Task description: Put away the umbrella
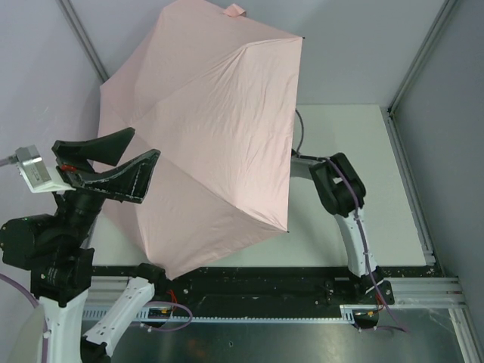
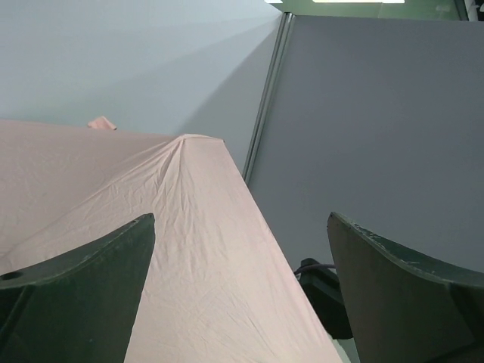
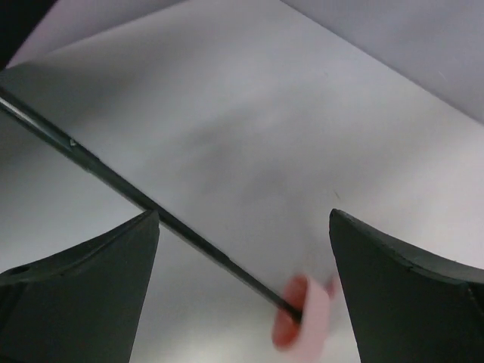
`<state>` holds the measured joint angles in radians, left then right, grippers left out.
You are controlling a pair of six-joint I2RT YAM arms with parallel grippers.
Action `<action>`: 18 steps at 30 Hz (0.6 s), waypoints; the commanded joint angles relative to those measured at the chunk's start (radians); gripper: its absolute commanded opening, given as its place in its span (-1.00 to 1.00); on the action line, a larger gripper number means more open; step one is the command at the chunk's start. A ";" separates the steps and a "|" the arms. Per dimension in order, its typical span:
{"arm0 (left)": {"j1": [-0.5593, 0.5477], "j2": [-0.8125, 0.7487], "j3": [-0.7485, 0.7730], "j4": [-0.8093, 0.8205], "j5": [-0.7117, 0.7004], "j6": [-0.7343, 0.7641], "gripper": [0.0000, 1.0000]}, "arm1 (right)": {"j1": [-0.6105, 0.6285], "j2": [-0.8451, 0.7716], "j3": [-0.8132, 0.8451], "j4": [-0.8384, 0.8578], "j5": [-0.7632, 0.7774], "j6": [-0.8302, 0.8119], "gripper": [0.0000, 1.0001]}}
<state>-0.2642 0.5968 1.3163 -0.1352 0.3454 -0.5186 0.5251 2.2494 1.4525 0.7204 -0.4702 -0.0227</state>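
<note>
Top external view checked: found umbrella [image 1: 212, 128] open, canopy [image 2: 189, 249] tilted over table [image 1: 348, 151]. Recorded left gripper [image 1: 146, 144] spread wide beside canopy, empty; right gripper [image 3: 242, 227] agape, shaft [image 3: 113, 181] and handle [image 3: 302, 314] just ahead. Judged hazard: clumsy closure knocking shaft aside, snagging thin fabric.

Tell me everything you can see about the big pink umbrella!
The umbrella is open, its pale pink canopy of thin, creased fabric tilted over the left and middle of the table. Dark rib tips mark its corners, and a small pink strap sticks out at the far edge. Underneath, a slim black shaft ends in a blurry pink handle. The left gripper and right gripper are open, not gripping it.
</note>
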 commanded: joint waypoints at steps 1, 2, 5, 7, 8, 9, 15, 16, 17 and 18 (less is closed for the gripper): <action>-0.017 0.013 0.037 0.008 -0.017 0.075 0.99 | 0.058 0.168 0.302 -0.053 -0.156 0.027 0.94; -0.021 0.016 0.041 0.006 -0.016 0.081 0.99 | 0.074 0.210 0.382 -0.108 -0.172 0.027 0.93; -0.045 0.027 0.048 0.000 -0.012 0.097 0.99 | 0.121 0.302 0.559 -0.224 -0.101 -0.050 0.95; -0.054 0.030 0.043 -0.001 -0.013 0.095 0.99 | 0.149 0.359 0.646 -0.249 -0.014 -0.084 0.96; -0.058 0.032 0.042 -0.001 -0.012 0.092 0.99 | 0.159 0.387 0.687 -0.270 0.018 -0.096 0.93; -0.061 0.036 0.043 -0.003 -0.010 0.092 0.99 | 0.169 0.408 0.718 -0.282 0.047 -0.102 0.89; -0.069 0.031 0.042 -0.004 -0.018 0.097 0.99 | 0.192 0.423 0.703 -0.192 0.120 -0.058 0.37; -0.069 0.028 0.040 -0.004 -0.020 0.097 0.99 | 0.192 0.428 0.712 -0.189 0.121 -0.045 0.20; -0.069 0.026 0.041 -0.004 -0.022 0.095 0.99 | 0.192 0.427 0.716 -0.193 0.125 -0.037 0.00; -0.069 0.025 0.043 -0.004 -0.022 0.091 0.99 | 0.191 0.422 0.712 -0.193 0.137 -0.028 -0.18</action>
<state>-0.3271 0.6220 1.3354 -0.1440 0.3416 -0.4442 0.7307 2.6633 2.1284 0.4965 -0.3805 -0.0971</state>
